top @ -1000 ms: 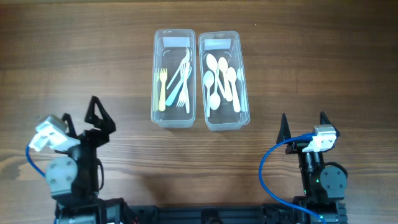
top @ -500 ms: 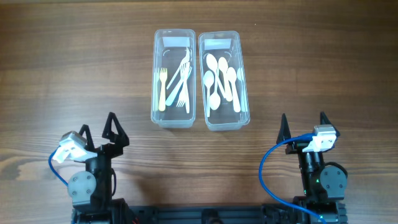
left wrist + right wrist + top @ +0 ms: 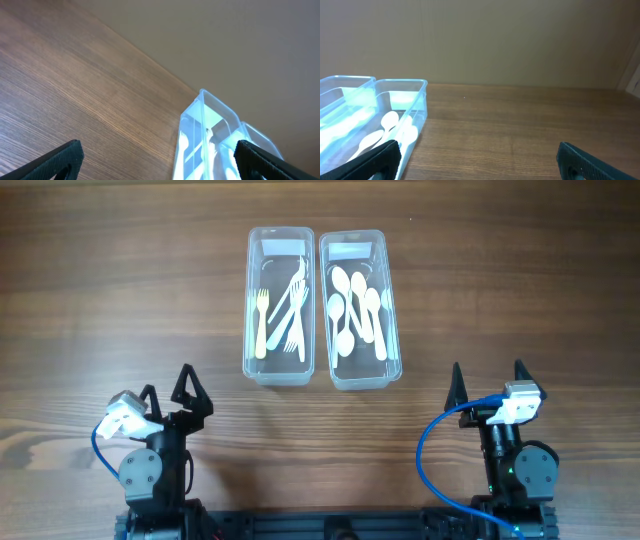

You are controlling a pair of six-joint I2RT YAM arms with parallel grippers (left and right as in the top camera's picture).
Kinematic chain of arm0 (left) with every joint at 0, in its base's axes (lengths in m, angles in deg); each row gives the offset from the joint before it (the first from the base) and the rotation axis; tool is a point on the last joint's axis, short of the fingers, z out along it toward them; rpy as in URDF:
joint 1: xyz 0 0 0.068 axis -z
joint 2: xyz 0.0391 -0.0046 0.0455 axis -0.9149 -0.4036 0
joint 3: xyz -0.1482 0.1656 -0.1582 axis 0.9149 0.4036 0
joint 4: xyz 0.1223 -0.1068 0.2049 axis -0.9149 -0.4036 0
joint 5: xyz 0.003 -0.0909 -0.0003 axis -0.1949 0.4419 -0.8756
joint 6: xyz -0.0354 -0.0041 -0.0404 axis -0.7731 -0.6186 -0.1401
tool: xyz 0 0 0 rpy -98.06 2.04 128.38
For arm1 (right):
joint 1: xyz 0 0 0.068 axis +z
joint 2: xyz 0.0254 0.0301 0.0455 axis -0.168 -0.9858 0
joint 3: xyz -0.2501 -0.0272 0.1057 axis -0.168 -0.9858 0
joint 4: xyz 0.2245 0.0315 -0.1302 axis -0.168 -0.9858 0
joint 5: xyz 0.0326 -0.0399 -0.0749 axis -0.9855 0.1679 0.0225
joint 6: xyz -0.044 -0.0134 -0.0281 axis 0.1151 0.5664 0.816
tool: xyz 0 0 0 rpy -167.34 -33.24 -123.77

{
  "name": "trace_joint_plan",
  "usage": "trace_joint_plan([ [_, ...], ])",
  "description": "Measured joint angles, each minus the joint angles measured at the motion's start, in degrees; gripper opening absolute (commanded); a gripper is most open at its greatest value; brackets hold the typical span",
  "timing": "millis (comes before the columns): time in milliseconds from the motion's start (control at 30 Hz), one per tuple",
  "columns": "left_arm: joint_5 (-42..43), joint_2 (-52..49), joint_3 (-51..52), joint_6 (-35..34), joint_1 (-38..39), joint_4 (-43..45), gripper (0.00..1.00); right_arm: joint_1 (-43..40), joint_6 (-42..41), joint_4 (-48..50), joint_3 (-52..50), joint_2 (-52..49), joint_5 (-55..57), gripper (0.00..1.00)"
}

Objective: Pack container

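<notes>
Two clear plastic containers stand side by side at the far middle of the table. The left container (image 3: 280, 306) holds several white and pale yellow forks (image 3: 285, 310). The right container (image 3: 360, 308) holds several white spoons (image 3: 355, 310). My left gripper (image 3: 172, 388) is open and empty near the front left edge. My right gripper (image 3: 487, 380) is open and empty near the front right. The left container also shows in the left wrist view (image 3: 207, 135). The right container with spoons shows in the right wrist view (image 3: 400, 120).
Wooden table (image 3: 120, 280) all round the containers. A beige wall rises behind the table's far edge (image 3: 520, 40). Blue cables run along both arms.
My left arm has drawn back toward the front edge and slightly right, gripper still open. The right arm and the containers have not moved.
</notes>
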Motion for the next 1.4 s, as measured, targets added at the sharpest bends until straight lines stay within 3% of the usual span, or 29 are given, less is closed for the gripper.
trace_joint_plan([
  [67,0.00,0.00,0.00,3.04,0.00,0.00,1.00,0.00,0.00,0.00,0.00,0.00,0.00,1.00],
  [233,0.00,0.00,0.00,20.04,0.00,0.00,1.00,0.00,0.00,0.00,0.00,0.00,0.02,1.00],
  [367,0.00,0.00,0.00,25.59,0.00,0.00,1.00,0.00,0.00,0.00,0.00,0.00,0.02,1.00],
  [1400,0.00,0.00,0.00,28.09,0.00,0.00,1.00,0.00,0.00,0.00,0.00,0.00,0.02,1.00],
])
